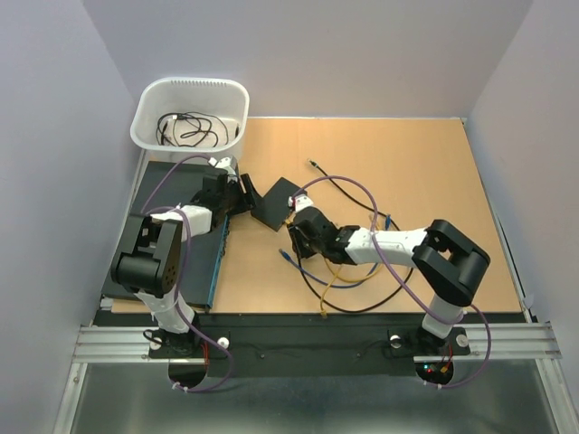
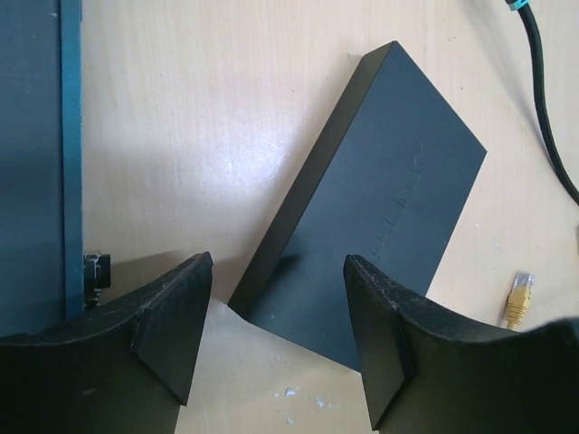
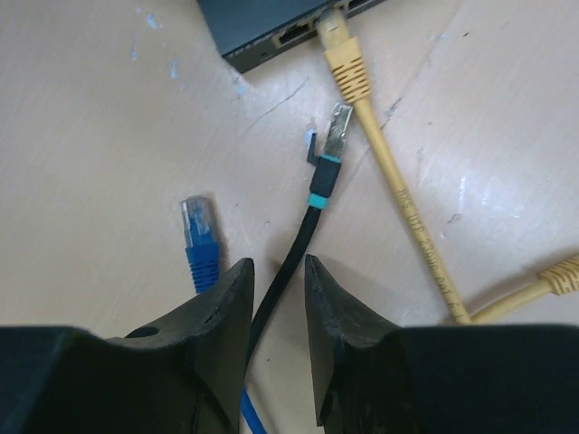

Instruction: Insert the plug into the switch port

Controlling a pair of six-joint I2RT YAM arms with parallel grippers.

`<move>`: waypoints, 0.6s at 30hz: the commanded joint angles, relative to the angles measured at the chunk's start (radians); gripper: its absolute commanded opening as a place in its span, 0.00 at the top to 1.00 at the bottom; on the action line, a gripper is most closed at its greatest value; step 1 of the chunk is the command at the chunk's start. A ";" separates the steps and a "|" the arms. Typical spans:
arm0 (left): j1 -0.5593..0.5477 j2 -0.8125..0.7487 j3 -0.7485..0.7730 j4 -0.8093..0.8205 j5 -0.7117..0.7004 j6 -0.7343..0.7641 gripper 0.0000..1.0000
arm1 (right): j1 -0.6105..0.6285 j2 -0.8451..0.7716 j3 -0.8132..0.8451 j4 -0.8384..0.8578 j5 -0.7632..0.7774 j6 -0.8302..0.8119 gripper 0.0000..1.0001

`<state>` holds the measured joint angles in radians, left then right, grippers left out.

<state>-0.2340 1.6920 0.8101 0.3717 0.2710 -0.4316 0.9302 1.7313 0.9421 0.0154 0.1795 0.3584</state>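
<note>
The switch (image 1: 274, 202) is a flat black box lying on the wooden table; in the left wrist view (image 2: 380, 190) its plain top and one side show. Its port row (image 3: 294, 34) shows at the top of the right wrist view. My left gripper (image 2: 278, 260) is open, its fingers on either side of the switch's near corner, not touching it. My right gripper (image 3: 278, 264) is open by a narrow gap and straddles a black cable (image 3: 298, 244). That cable's metal plug (image 3: 336, 127) lies on the table short of the ports.
A yellow plug (image 3: 339, 45) is plugged into a port of the switch, and another shows in the left wrist view (image 2: 517, 298). A blue plug (image 3: 199, 231) lies left of my right fingers. A white bin (image 1: 145, 108) holding cables stands at the back left. A dark case (image 1: 163, 181) lies on the left.
</note>
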 commanded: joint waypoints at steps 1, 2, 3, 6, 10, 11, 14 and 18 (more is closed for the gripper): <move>0.001 -0.071 -0.020 0.004 -0.024 0.010 0.29 | 0.006 0.022 0.060 -0.012 0.103 0.011 0.66; 0.001 -0.075 -0.022 0.004 -0.027 0.010 0.29 | 0.006 0.027 0.066 -0.011 0.106 0.014 0.66; 0.002 -0.075 -0.022 0.004 -0.027 0.011 0.29 | 0.006 0.040 0.075 -0.015 0.107 0.016 0.65; 0.002 -0.077 -0.022 0.006 -0.023 0.011 0.29 | 0.006 0.065 0.089 -0.048 0.117 0.020 0.65; 0.002 -0.083 -0.038 0.016 -0.027 0.025 0.29 | 0.006 0.114 0.113 -0.064 0.109 0.034 0.65; 0.002 -0.087 -0.045 0.024 -0.033 0.031 0.29 | 0.004 0.128 0.113 -0.066 0.112 0.039 0.65; 0.002 -0.091 -0.055 0.030 -0.041 0.039 0.29 | 0.006 0.148 0.113 -0.071 0.110 0.050 0.66; 0.002 -0.095 -0.058 0.032 -0.042 0.044 0.29 | 0.007 0.152 0.112 -0.066 0.078 0.056 0.83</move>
<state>-0.2340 1.6440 0.7624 0.3767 0.2424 -0.4133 0.9302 1.8496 1.0496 -0.0166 0.2764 0.3901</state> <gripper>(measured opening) 0.709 0.226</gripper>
